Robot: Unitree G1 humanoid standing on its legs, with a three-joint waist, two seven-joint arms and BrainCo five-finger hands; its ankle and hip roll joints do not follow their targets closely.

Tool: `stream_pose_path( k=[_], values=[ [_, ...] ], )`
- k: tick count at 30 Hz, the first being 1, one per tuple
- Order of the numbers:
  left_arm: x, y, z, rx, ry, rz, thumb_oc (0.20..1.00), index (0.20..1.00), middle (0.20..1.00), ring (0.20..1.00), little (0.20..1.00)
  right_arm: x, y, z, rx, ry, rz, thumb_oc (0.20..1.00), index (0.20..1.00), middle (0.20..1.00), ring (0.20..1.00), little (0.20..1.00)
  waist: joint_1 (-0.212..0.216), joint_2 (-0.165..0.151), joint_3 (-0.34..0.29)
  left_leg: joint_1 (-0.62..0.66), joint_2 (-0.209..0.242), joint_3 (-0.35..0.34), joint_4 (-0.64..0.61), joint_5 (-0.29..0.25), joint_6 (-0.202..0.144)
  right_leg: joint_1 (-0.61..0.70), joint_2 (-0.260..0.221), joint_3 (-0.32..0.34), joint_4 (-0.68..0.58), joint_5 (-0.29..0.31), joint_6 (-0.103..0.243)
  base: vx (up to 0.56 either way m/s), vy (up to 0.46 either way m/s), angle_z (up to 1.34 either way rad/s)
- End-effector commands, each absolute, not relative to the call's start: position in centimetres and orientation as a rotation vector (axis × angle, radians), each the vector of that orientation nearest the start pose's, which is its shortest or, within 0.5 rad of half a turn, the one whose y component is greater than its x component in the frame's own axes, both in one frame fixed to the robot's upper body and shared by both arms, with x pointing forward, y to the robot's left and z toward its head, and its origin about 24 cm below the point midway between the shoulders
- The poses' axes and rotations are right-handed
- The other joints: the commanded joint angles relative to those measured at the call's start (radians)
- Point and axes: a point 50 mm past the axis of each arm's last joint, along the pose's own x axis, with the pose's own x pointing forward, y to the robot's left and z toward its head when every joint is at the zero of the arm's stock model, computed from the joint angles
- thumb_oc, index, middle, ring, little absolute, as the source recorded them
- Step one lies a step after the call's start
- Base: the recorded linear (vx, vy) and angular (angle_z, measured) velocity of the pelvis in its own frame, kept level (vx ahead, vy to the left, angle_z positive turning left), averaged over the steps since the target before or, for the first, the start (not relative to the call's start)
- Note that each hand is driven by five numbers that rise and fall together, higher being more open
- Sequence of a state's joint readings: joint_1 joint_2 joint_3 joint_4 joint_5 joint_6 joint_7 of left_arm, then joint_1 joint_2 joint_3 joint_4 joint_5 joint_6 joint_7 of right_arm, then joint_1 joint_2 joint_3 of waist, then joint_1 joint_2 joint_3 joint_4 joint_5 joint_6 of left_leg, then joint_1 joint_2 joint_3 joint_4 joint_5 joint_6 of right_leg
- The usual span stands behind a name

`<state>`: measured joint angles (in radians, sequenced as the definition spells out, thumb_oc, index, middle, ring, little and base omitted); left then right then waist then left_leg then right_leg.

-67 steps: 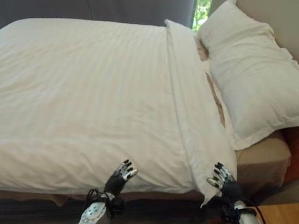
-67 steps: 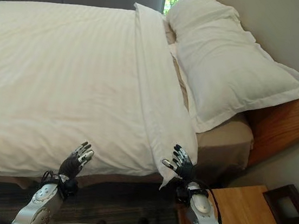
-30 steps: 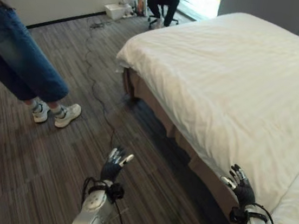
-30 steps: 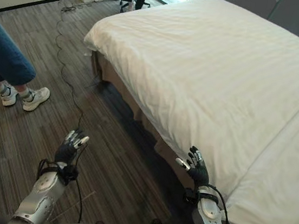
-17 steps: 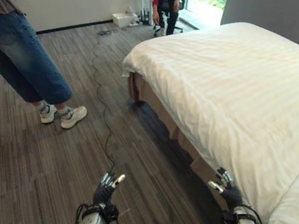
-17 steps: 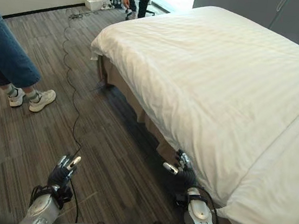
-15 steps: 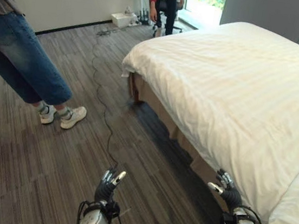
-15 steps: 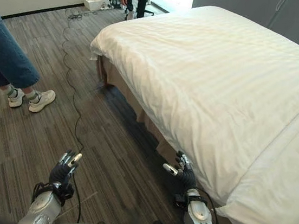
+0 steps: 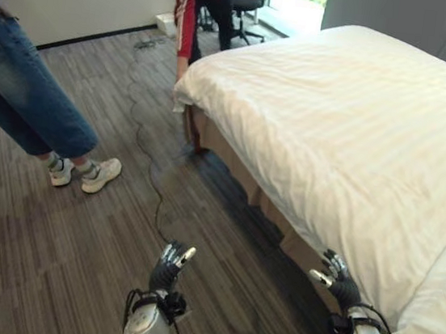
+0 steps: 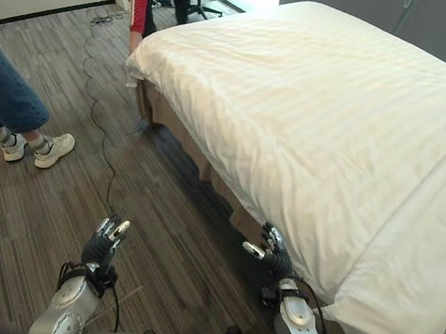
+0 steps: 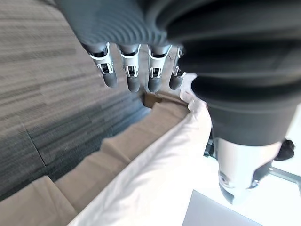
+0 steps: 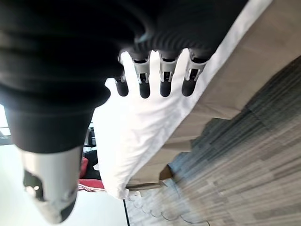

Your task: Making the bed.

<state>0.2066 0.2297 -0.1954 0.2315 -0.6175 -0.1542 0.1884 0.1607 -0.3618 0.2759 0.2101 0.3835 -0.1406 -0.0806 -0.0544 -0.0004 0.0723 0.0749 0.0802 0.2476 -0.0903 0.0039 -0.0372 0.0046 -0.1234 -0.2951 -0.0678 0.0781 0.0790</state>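
Duvet (image 9: 350, 126): white, lies spread over the bed (image 10: 206, 169), filling the head views from 12 to 4 o'clock; its long side edge hangs over the tan bed base along a line from 11 to 5 o'clock.
Foot corner (image 10: 138, 63): duvet corner droops at 11 o'clock, just beside a person in a red top (image 9: 190, 0).
Left hand (image 9: 172, 260): at 6 o'clock over the wooden floor (image 9: 75, 247), well apart from the bedding; fingers (image 11: 131, 73) straight and spread, holding nothing.
Right hand (image 10: 271, 254): at 5 o'clock, near the hanging duvet edge, not touching it as far as the views tell; fingers (image 12: 164, 75) straight, palm empty.
Bystander: a second person in jeans and white shoes (image 9: 84, 173) stands at 9 o'clock, well apart from the bed.
Step in hand (judgement): repositioning along the bedside toward the foot, to even out the duvet overhang.
Method (judgement): bring both hands to the side edge before closing; take the fabric at the hem, not the top surface, and pull outward and down evenly so the stripes stay parallel to the bed edge.
Caution (judgement): keep clear of the cable (image 9: 147, 158) on the floor and of the person at the foot corner.
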Motion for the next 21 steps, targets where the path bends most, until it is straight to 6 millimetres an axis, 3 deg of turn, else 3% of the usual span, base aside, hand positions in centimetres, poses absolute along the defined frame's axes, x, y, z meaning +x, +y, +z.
stream_pose_path(
  k=[1, 13, 21],
  values=[
    [20.0, 19.6, -3.0, -0.271, 0.248, 0.207, 1.0, 1.0, 1.0, 1.0, 1.0, 21.6, -17.0, -0.9, -0.061, 0.166, 0.157, 1.0, 1.0, 1.0, 1.0, 1.0, -0.018, -0.037, 0.011, -0.003, 0.002, -0.05, 0.003, -0.002, -0.003, -0.01, -0.023, 0.087, 0.057, -0.022, 0.061, 0.0, -0.02, -0.17],
    [19.5, 19.5, -3.7, -0.281, 0.28, 0.19, 1.0, 1.0, 1.0, 1.0, 1.0, 20.1, -16.8, -1.7, -0.077, 0.217, 0.224, 1.0, 1.0, 1.0, 1.0, 1.0, -0.036, -0.026, 0.0, 0.018, 0.005, -0.025, 0.003, -0.011, -0.009, 0.016, -0.021, 0.1, 0.023, -0.019, 0.066, 0.0, -0.002, -0.01],
    [19.5, 19.5, -3.7, -0.28, 0.278, 0.185, 1.0, 1.0, 1.0, 1.0, 1.0, 20.3, -16.4, -1.5, -0.069, 0.209, 0.253, 1.0, 1.0, 1.0, 1.0, 1.0, -0.04, -0.02, -0.006, 0.016, 0.008, -0.022, 0.003, -0.011, -0.012, 0.017, -0.015, 0.106, 0.013, -0.016, 0.064, 0.0, -0.005, -0.04]
  ],
)
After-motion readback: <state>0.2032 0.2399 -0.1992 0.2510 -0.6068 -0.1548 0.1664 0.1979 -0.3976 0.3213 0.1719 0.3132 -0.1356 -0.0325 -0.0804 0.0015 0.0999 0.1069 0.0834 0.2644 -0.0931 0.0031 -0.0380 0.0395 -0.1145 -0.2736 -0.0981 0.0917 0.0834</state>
